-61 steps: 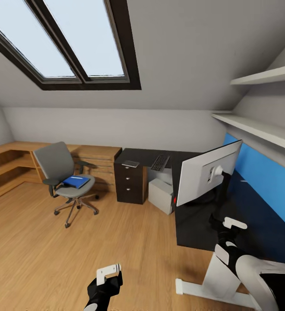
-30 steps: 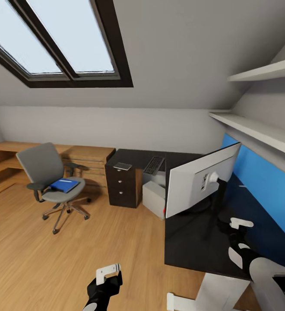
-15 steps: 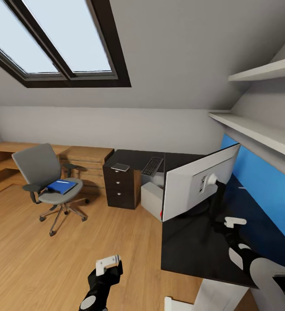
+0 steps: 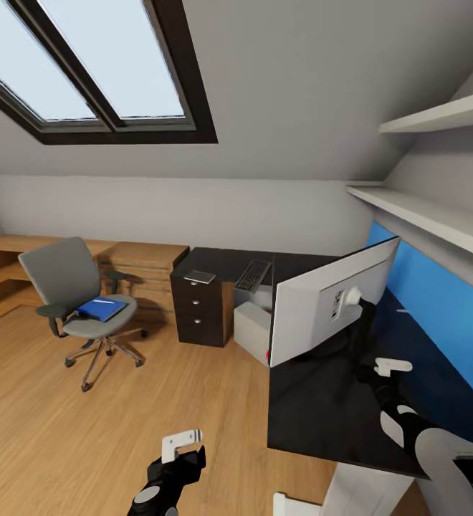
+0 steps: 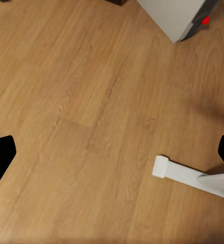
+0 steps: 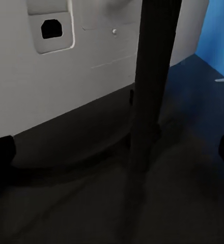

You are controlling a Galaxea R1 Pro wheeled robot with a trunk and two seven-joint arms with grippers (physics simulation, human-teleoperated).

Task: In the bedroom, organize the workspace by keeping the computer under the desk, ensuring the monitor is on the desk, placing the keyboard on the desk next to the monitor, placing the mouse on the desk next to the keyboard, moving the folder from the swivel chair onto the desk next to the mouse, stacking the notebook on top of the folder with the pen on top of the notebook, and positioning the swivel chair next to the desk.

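The folder [image 4: 102,309] lies on the chair [image 4: 79,297] seat, well apart from the bench [image 4: 315,401]. On the bench stands the monitor [image 4: 330,301], with the open right hand [image 4: 393,366] behind it. The open left hand [image 4: 180,443] hangs over the floor [image 4: 86,430].

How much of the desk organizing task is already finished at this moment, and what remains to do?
Done: the monitor and keyboard are on the desk, with the computer under it.
In hand: nothing; the right gripper hangs open behind the monitor, the left gripper over the floor.
Left: the folder lies on the swivel chair, away from the desk; the notebook is unstacked.
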